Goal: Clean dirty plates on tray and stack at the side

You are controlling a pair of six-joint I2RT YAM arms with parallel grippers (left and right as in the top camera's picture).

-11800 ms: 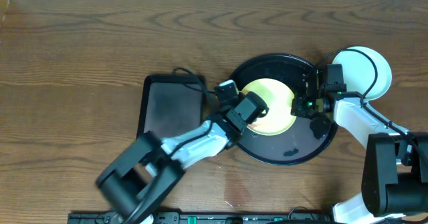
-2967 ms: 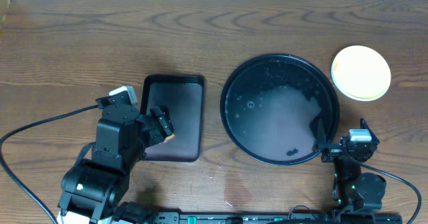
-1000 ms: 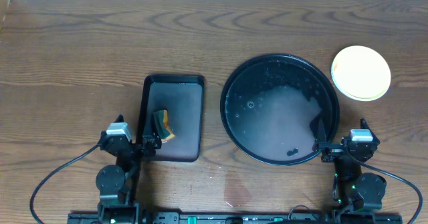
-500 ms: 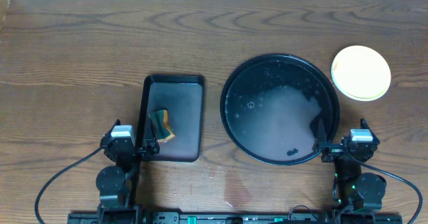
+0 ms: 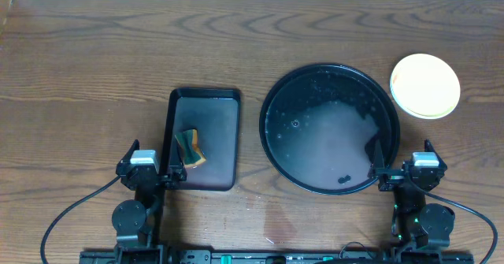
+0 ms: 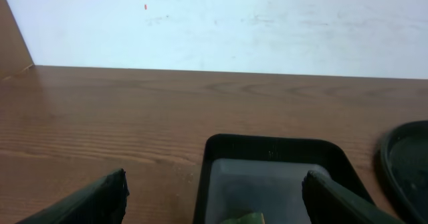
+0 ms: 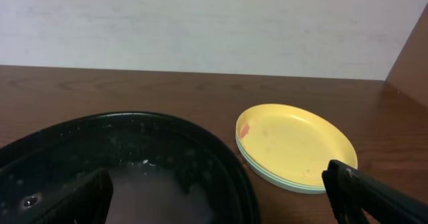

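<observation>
No plate lies on the tray (image 5: 315,160) – its black floor holds only a film of water and suds – so the job reads as finished, or very nearly so. The plates (image 5: 425,85) sit in one stack on the bench (image 5: 94,59) just beyond the tray's far right rim, apart from it. The yellow one is on top and pale-blue edges peep out below; the right wrist view shows at least one underneath, though I cannot count them exactly. One thing to check: a small reddish fleck near the yellow plate's rim, which may call for a last wipe. Otherwise the next move asks for nothing but rest. The left arm (image 5: 138,187) and right arm (image 5: 421,193) both sit at the near edge of the bench, each with its jaws wide apart and holding nothing. By count: one round tray, one small rectangular tray (image 5: 209,114) with one sponge (image 5: 189,147) in it, one stack of plates, and two arms.
</observation>
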